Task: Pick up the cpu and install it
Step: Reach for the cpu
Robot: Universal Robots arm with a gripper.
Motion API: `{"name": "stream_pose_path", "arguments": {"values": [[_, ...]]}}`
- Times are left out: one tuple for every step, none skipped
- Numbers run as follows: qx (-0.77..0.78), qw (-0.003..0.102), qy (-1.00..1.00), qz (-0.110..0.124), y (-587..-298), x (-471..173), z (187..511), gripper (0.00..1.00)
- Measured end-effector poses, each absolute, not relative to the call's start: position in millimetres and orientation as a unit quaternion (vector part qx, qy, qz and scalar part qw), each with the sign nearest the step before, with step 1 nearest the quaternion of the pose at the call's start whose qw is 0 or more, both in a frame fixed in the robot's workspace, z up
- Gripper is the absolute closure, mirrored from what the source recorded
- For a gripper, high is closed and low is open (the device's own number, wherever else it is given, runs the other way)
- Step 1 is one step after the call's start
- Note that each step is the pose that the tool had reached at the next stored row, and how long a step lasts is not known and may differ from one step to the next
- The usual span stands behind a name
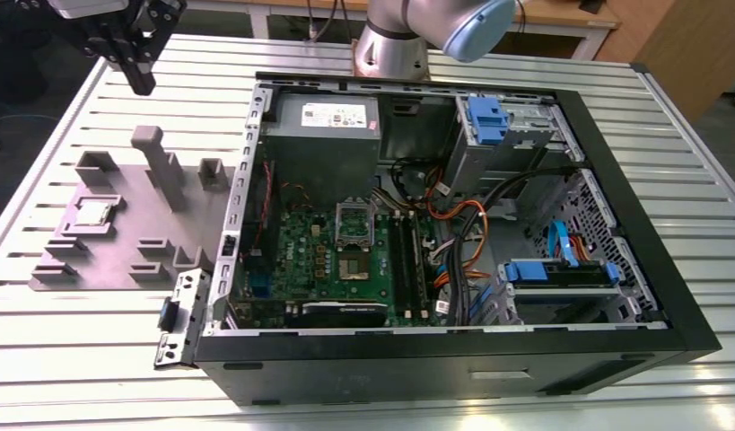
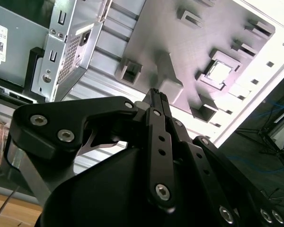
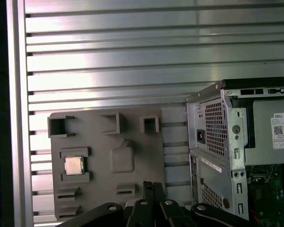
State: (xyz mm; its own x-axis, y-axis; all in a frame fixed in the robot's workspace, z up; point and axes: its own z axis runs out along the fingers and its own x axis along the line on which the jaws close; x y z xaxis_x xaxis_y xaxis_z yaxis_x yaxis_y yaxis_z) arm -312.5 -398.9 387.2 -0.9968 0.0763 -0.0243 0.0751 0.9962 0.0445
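Black gripper (image 2: 156, 94) links sit closest to the lens in both wrist views. Its 2 fingers (image 3: 147, 188) are pressed flat against each other with nothing between them, so the claw is closed and empty.

Under it lies the grey holder plate (image 3: 99, 146), flat on the slatted metal table (image 1: 80, 359). In the exterior view the gripper hangs in the air above the plate's far end, well clear of the plate and of the tall post (image 1: 151, 144) that rises from it.

The cpu (image 3: 74, 165) rests flat in 1 square nest on the holder plate, silvery top up, held between 2 low grey blocks. That nest is on the side of the plate that faces away from the computer case (image 1: 463, 359), and the gripper does not touch the chip.

The case lies on its side with the cover off, just beside the holder plate on the exterior view's right. Inside it the green motherboard (image 1: 307, 242) faces up, and the silver socket frame (image 1: 354, 223) stands on that board, well apart from the plate. The cpu is not yet in the socket.
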Motion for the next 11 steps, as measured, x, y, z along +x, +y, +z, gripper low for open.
{"name": "stream_pose_path", "arguments": {"values": [[0.038, 0.013, 0.999, 0.022, -398.9, -313.5, 387.2, 0.86], [0.038, 0.013, 0.999, 0.022, -398.9, -314.6, 387.2, 0.86], [0.038, 0.013, 0.999, 0.022, -398.9, -315.6, 387.2, 0.86], [0.038, 0.013, 0.999, 0.022, -398.9, -316.6, 387.2, 0.86], [0.038, 0.013, 0.999, 0.022, -398.9, -317.5, 387.2, 0.86], [0.038, 0.013, 0.999, 0.022, -398.9, -318.3, 387.2, 0.86], [0.038, 0.013, 0.999, 0.022, -398.9, -319.2, 387.2, 0.86], [0.038, 0.013, 0.999, 0.022, -398.9, -320.0, 387.2, 0.86], [0.038, 0.013, 0.999, 0.022, -398.9, -321.0, 387.2, 0.86], [0.038, 0.013, 0.999, 0.022, -398.9, -321.7, 387.2, 0.86], [0.038, 0.013, 0.999, 0.022, -398.9, -322.1, 387.2, 0.86]]}}
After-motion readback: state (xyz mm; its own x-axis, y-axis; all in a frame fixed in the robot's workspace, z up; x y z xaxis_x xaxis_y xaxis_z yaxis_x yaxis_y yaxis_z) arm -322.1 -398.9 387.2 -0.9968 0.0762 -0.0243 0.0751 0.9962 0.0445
